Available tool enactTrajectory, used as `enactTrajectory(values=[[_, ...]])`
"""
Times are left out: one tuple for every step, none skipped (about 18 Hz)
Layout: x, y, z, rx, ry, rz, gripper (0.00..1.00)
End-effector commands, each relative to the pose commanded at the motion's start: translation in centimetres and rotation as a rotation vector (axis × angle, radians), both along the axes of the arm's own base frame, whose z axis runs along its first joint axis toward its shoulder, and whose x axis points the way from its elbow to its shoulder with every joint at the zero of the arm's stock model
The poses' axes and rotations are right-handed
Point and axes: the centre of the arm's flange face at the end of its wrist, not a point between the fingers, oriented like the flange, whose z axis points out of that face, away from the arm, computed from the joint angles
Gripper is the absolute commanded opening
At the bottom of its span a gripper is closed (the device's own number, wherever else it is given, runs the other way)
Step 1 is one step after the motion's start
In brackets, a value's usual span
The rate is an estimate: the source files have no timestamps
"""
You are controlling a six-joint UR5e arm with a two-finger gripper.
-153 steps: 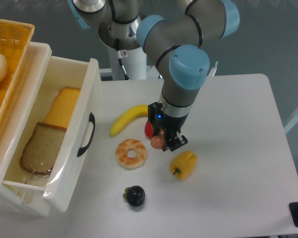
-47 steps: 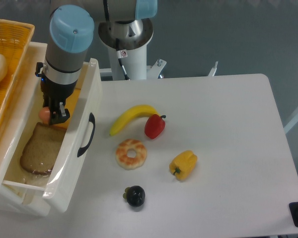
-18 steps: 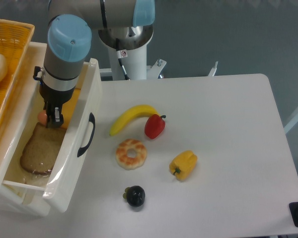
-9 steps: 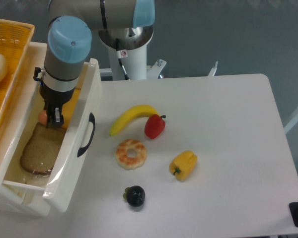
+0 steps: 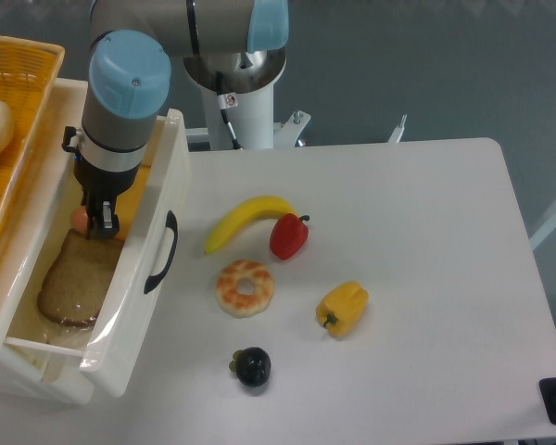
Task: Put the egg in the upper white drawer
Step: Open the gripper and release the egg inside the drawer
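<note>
The gripper (image 5: 100,221) reaches down into the white drawer (image 5: 163,176). The egg (image 5: 79,219) sits inside it, right beside the fingers and next to the bread slice (image 5: 77,278). I cannot tell if the fingers are apart or pinching the egg. A banana (image 5: 244,220) and red pepper (image 5: 288,236) lie on the counter (image 5: 426,241).

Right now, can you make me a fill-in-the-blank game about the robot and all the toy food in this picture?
1. The hand is down inside the upper white ____.
2. The egg sits beside a slice of ____.
3. The red pepper touches the tip of the yellow ____.
4. The fruit nearest the table's front edge is colored ____.

Missing words: drawer, bread, banana, black
</note>
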Motion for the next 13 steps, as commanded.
enactTrajectory(values=[[-0.01, 0.01, -0.16, -0.003, -0.002, 0.001, 0.41], [-0.01, 0.01, -0.16, -0.003, -0.002, 0.001, 0.41], [-0.01, 0.01, -0.16, -0.003, -0.002, 0.001, 0.41], [-0.01, 0.01, -0.16, -0.003, -0.002, 0.001, 0.41], [-0.01, 0.01, -0.16, -0.003, -0.002, 0.001, 0.41], [-0.01, 0.01, -0.16, -0.003, -0.002, 0.001, 0.42], [-0.01, 0.01, -0.16, -0.003, -0.002, 0.001, 0.43], [-0.01, 0.01, -0.16, -0.003, -0.002, 0.001, 0.46], [-0.01, 0.01, -0.16, -0.003, -0.002, 0.001, 0.46], [0.01, -0.01, -0.23, -0.004, -0.003, 0.001, 0.46], [0.01, -0.01, -0.23, -0.004, -0.003, 0.001, 0.46], [-0.01, 0.02, -0.32, -0.006, -0.004, 0.001, 0.46], [-0.03, 0.04, -0.42, -0.008, -0.005, 0.001, 0.46]])
